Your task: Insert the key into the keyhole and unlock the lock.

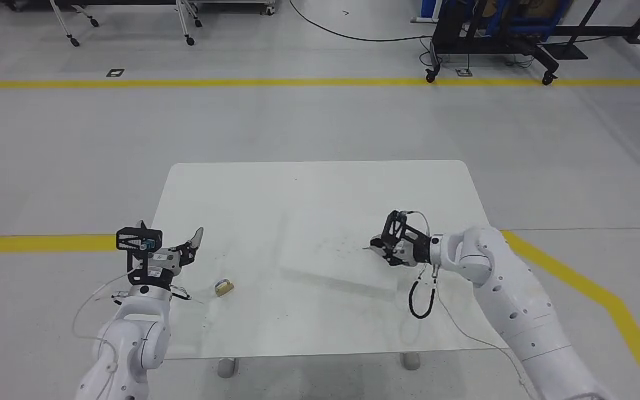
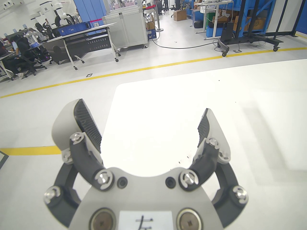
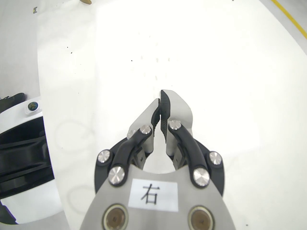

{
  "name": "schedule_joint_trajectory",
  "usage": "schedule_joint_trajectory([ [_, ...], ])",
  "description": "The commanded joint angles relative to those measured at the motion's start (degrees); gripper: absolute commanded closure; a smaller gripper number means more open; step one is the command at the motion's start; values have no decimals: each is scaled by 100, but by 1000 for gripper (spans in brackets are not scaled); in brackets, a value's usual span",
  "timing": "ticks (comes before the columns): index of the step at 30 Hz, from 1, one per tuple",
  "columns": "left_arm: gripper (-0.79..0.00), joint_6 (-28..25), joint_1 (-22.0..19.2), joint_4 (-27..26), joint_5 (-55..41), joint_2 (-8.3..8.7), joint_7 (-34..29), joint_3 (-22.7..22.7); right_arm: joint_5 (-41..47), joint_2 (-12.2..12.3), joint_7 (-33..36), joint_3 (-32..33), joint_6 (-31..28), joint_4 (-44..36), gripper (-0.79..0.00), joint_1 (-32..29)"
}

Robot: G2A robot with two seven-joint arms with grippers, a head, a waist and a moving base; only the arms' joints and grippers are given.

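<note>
Left tool (image 2: pixel 144 113) is spread wide and empty, hanging just beside the padlock (image 1: pixel 224 288), at the table (image 1: pixel 320 190) edge closest to it. The padlock is a small brass one lying flat on the table, with its shackle end turned away from the right tool (image 3: pixel 160 100). That one sits well apart from the padlock, out across the table. Its fingers (image 3: pixel 165 106) are pinched tight together, and I can't tell if anything's caught between them.
</note>
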Motion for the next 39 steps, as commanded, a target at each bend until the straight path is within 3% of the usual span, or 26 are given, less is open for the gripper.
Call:
schedule_joint_trajectory([
  [1,-785,0,0,0,0,0,0,0,-76,18,-2,5,26,-34,0,-37],
  [8,-785,0,0,0,0,0,0,0,-292,-43,361,-473,243,177,0,320],
  [23,-785,9,2,1,3,-1,4,-5,-292,-43,361,-473,243,177,0,320],
  [26,-785,-109,146,-355,224,-5,-18,125,-292,-43,361,-473,243,177,0,320],
  [29,-785,-722,171,-842,60,-5,-370,405,-419,-42,162,-530,270,127,0,288],
  [34,-785,-1844,-384,-1171,23,15,-1461,951,-604,-83,-234,-788,79,414,0,483],
  [39,-785,-1810,-1390,-713,227,-101,-2120,1968,-747,-127,-739,-997,-111,700,0,699],
])
